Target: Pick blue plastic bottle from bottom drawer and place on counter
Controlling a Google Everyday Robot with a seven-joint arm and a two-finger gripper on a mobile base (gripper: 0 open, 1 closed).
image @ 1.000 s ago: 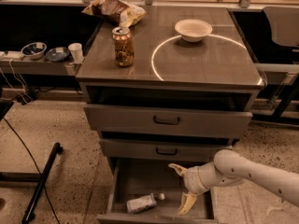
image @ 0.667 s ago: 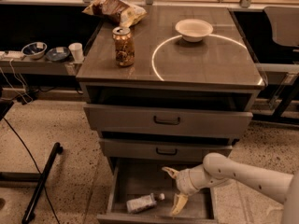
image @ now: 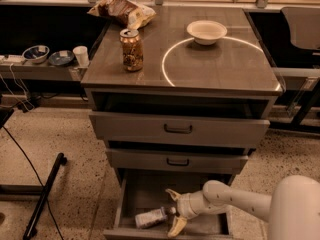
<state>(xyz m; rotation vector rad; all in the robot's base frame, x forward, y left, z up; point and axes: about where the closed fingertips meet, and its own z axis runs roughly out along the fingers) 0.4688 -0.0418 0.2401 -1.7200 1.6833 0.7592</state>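
The blue plastic bottle [image: 150,217] lies on its side in the open bottom drawer [image: 135,193], cap pointing right. My gripper [image: 175,211] is inside the drawer just right of the bottle's cap, open, with one finger [image: 172,194] above and one finger [image: 176,227] below. It is not closed on the bottle. The arm [image: 240,200] reaches in from the lower right. The counter [image: 215,69], with its thin white circle, is above the three drawers.
A brown patterned can [image: 131,49], a crumpled snack bag [image: 121,10] and a white bowl [image: 206,32] stand on the counter. The upper two drawers [image: 178,129] are slightly open. A side shelf at left holds bowls [image: 36,53] and a cup [image: 80,56]. A black stand leg [image: 44,195] lies on the floor.
My gripper has moved left inside the bottom drawer, closing the gap to the bottle's cap. The bottle has not moved.
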